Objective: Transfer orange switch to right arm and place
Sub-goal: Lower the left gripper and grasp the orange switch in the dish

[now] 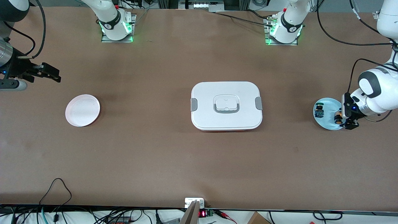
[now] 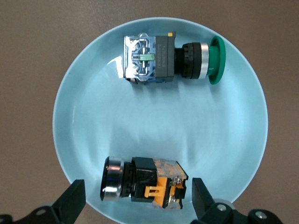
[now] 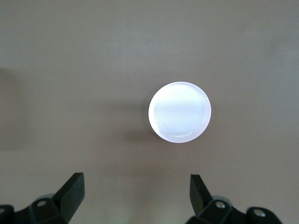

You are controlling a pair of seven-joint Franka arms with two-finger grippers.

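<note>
Your left hand [image 2: 138,203] spread over orange switch [image 2: 142,183] on blue plate [image 2: 84,74], ungrabbed; right hand [image 3: 135,198] spread, waiting; handover, placing left.

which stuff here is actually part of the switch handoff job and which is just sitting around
Part of the job:
orange switch on the blue plate
left hand, open over that plate
right hand, open, waiting
pink plate, likely the drop spot

Just lying about:
green switch
white lidded box
</note>
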